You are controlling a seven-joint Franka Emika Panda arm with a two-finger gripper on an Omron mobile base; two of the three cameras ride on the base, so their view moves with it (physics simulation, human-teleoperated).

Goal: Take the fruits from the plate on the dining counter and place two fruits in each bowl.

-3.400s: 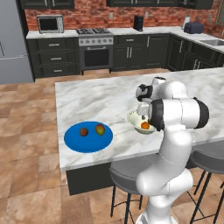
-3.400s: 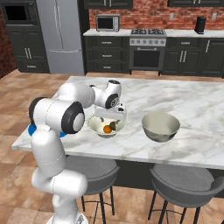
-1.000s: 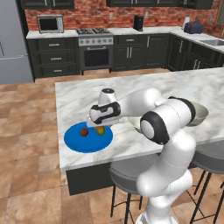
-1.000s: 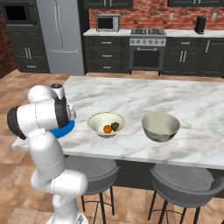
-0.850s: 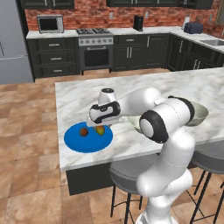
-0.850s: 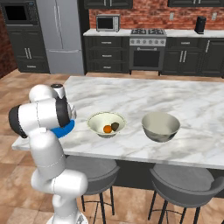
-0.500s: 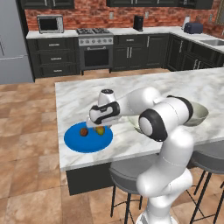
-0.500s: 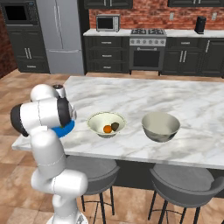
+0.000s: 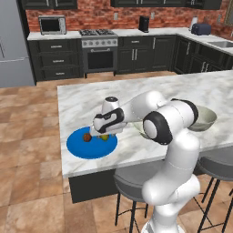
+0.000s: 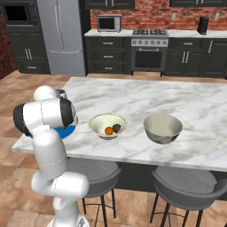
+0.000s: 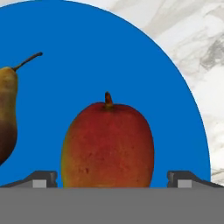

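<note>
On the dining counter lies the blue plate with two fruits: a tan-brown one and a red-yellow mango. My gripper hangs low over the plate, open. In the hand view the mango stands between the open gripper fingertips, untouched, with the tan-brown fruit at the left on the plate. The cream bowl holds an orange and a dark kiwi-like fruit. The grey bowl holds nothing.
The grey bowl sits to the right of the cream bowl. Two grey stools stand under the near edge of the counter. Dark cabinets, a stove and a fridge line the far wall across a tiled floor.
The arm has swung from over the cream bowl to the plate. Over the last second the hand has sunk a little around the mango, jaws still wide.
</note>
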